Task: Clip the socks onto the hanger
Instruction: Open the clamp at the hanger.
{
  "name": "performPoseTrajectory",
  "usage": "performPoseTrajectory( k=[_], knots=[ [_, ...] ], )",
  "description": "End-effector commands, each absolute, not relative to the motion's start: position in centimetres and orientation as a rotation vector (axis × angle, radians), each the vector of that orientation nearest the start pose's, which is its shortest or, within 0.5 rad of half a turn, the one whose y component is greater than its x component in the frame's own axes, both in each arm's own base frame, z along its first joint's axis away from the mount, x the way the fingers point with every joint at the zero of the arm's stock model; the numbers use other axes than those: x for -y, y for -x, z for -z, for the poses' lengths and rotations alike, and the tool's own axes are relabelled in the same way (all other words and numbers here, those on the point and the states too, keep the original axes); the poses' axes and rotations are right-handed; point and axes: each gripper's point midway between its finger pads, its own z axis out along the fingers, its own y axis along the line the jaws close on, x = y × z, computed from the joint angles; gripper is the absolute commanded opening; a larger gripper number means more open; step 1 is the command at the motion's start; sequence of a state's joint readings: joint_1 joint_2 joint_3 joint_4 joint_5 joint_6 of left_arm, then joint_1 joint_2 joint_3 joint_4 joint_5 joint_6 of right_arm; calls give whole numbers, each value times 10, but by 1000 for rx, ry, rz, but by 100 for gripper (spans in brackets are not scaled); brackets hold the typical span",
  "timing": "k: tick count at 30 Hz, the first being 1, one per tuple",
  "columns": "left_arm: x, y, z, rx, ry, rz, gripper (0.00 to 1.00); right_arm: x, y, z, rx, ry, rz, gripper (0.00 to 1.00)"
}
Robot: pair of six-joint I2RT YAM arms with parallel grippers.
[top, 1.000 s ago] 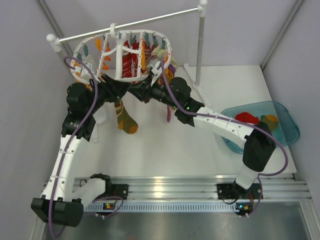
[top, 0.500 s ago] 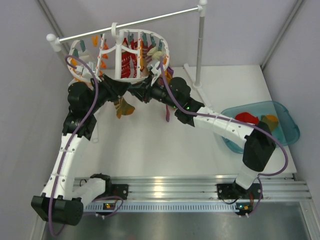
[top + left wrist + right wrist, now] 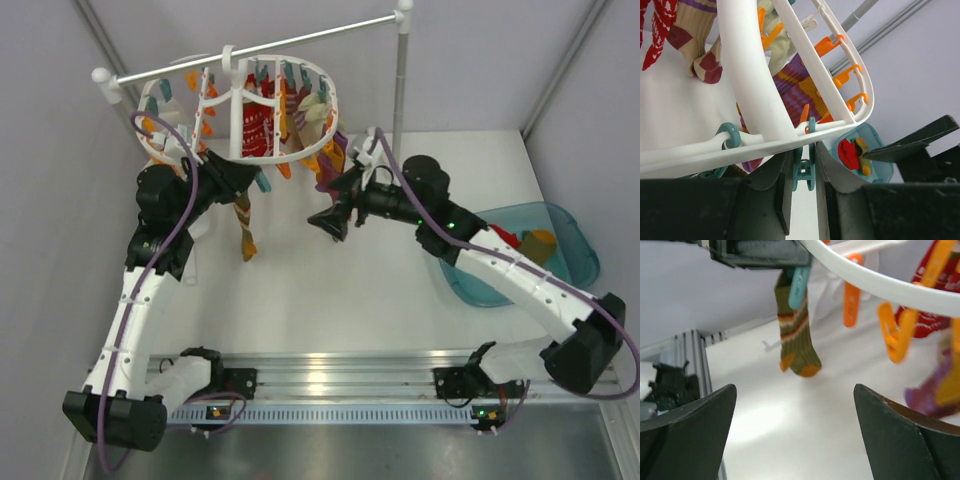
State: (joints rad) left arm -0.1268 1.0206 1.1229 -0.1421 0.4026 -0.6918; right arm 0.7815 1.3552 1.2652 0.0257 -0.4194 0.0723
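Sock (image 3: pixel 797 340) hangs from teal clip (image 3: pixel 804 172) on hanger (image 3: pixel 747 70). Left gripper (image 3: pixel 804 157) pinches the empty teal clip beside it. Right gripper (image 3: pixel 795 390) gapes empty, well apart. This sock is already clipped; next, keep hold of the empty clip and fetch another sock from the bin with the right gripper.

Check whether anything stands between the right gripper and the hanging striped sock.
Nothing visible does. The open right gripper faces the sock with only air between; it hangs from a teal clip next to the one in the left gripper.
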Motion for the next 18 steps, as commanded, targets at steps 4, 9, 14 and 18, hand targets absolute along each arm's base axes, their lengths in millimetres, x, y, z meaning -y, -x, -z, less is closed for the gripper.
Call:
performPoseTrajectory(
  k=[4, 9, 14, 18],
  knots=[
    [133, -321, -389, -1640, 109, 922, 0, -250, -268, -320, -1667, 964, -773, 100],
    [133, -317, -389, -1625, 98, 920, 0, -118, -307, -276, -2023, 582, -370, 100],
    [133, -315, -397, -1598, 84, 922, 0, 19, -309, -239, -2205, -37, 13, 79],
    [133, -315, -402, -1579, 77, 926, 0, 118, -293, -221, -2229, -486, 206, 68]
  ],
)
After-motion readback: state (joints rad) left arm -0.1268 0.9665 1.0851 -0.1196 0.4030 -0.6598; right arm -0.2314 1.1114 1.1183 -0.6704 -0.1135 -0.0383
